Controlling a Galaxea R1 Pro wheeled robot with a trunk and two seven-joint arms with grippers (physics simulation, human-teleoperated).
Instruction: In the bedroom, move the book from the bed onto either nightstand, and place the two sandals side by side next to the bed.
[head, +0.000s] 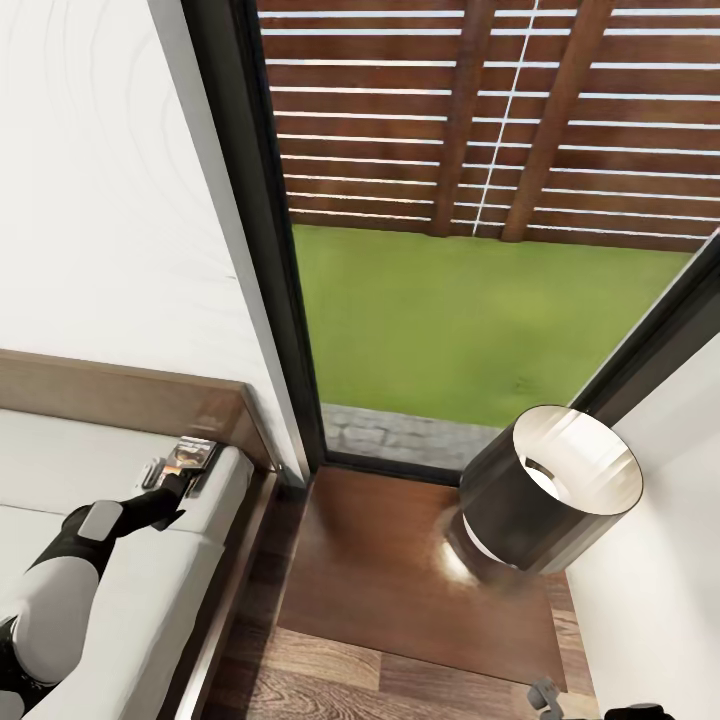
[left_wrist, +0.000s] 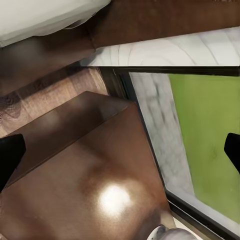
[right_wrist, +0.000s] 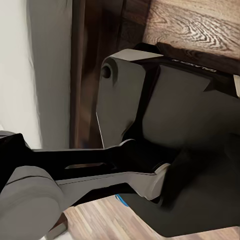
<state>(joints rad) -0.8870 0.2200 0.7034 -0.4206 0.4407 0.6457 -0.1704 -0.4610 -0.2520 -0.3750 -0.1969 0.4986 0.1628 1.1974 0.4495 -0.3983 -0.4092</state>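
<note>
The book (head: 192, 455) lies flat on the off-white mattress of the bed (head: 120, 560), at the corner by the brown headboard. My left gripper (head: 172, 482) reaches across the mattress and sits at the book's near edge. In the left wrist view that gripper (left_wrist: 120, 152) is open, its dark fingertips (left_wrist: 9, 156) wide apart with nothing between them. The nightstand (head: 400, 570) stands right of the bed, its glossy top (left_wrist: 95, 170) bare on the bed side. A grey part of my right gripper (head: 545, 697) shows at the bottom edge. A blue sliver (right_wrist: 120, 199) peeks out under the robot's body; I cannot tell what it is.
A lamp (head: 550, 490) with a dark round shade takes up the nightstand's right half. Behind it is the tall black-framed window (head: 270, 250), with lawn and a wooden fence outside. A narrow strip of plank floor (head: 300, 670) separates bed and nightstand. The robot's own grey body (right_wrist: 165, 115) looms close in the right wrist view.
</note>
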